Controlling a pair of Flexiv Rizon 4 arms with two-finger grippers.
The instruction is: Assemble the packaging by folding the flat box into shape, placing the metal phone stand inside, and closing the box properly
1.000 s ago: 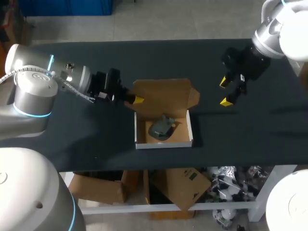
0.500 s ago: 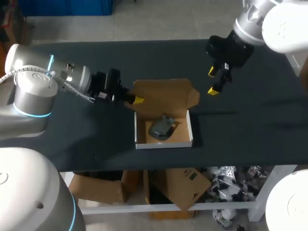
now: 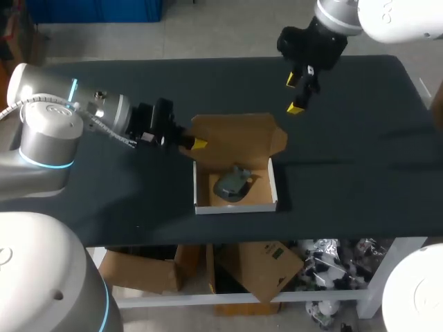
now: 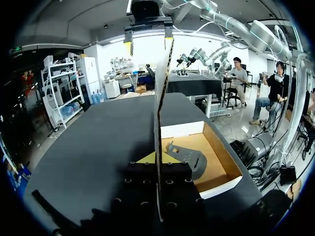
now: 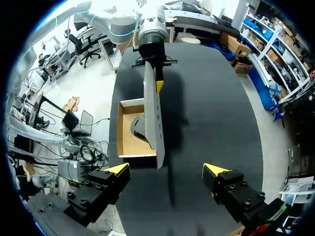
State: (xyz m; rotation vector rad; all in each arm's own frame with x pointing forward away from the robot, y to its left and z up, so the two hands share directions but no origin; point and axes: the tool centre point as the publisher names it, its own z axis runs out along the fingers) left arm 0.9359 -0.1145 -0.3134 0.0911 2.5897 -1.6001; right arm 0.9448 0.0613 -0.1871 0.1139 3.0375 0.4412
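Note:
A cardboard box [image 3: 235, 207] with white walls sits open near the table's front edge, and the grey metal phone stand [image 3: 232, 184] lies inside it. Its brown lid [image 3: 235, 135] stands raised at the back. My left gripper [image 3: 196, 144] is shut on the lid's left edge; in the left wrist view the lid [image 4: 160, 113] runs edge-on between the yellow tips of that gripper [image 4: 158, 158], with the stand [image 4: 188, 156] beside it. My right gripper [image 3: 297, 93] hangs open and empty over the table's far side. In the right wrist view, beyond this gripper [image 5: 165, 170], are the lid [image 5: 151, 113] and the stand [image 5: 139, 127].
The dark table top [image 3: 360, 152] is bare to the right of the box and along the far edge. My left arm [image 3: 104, 114] lies low across the table's left part.
My right arm has swung left and toward the table's far edge, its gripper staying open. The left gripper, lid and box have not moved.

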